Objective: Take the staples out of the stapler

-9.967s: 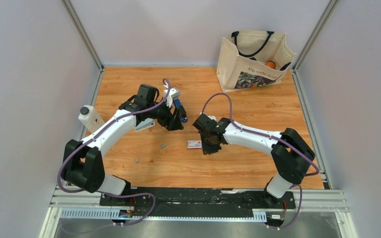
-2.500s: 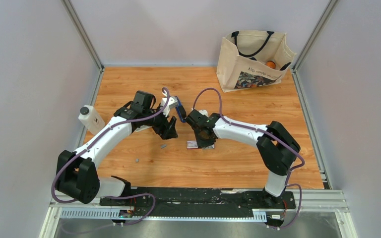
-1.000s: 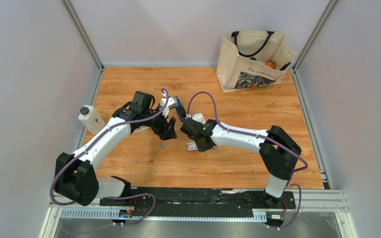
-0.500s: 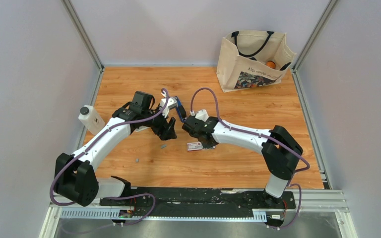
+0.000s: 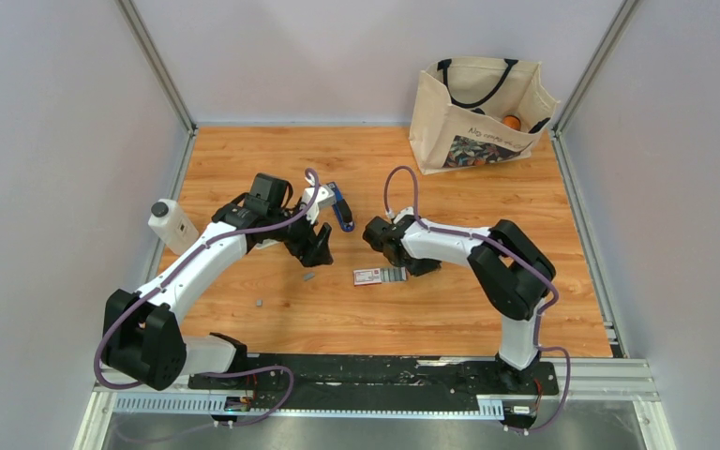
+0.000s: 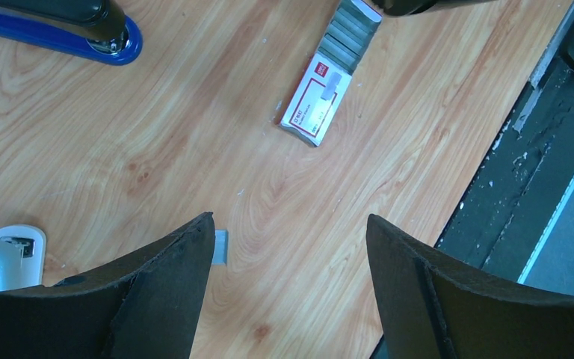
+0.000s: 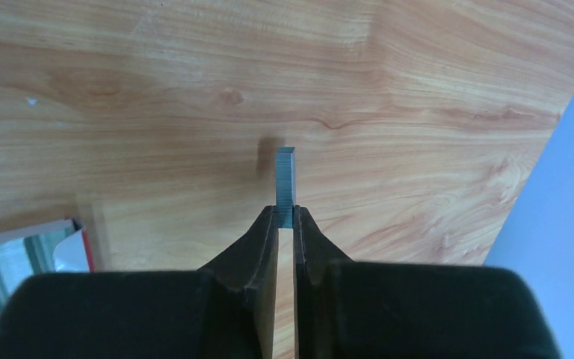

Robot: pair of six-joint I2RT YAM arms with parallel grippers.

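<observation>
Nearest, tiny grey metal staple bits point(image 5: 259, 303) lie loose on the wooden table point(image 5: 487, 309), one just beside the left gripper point(image 6: 290, 221), whose jaws stand wide apart, empty. The small white-and-red cardboard box point(image 6: 315, 105) has its tray point(image 6: 367, 9) slid out, rows of staples point(image 6: 344, 41) inside. The right gripper point(image 7: 285, 215) pinches a short grey staple strip point(image 7: 285, 179). Beyond, the slim blue-and-black stapler point(image 5: 340, 206) lies on the table; unloading seems partly done, what remains inside is hidden. Farthest, the cream tote bag point(image 5: 450, 103) holds something orange point(image 5: 511, 122).

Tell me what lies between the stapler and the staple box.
Nothing but bare wooden tabletop. The left wrist view shows that stretch with the stapler and the staple box well apart.
</observation>
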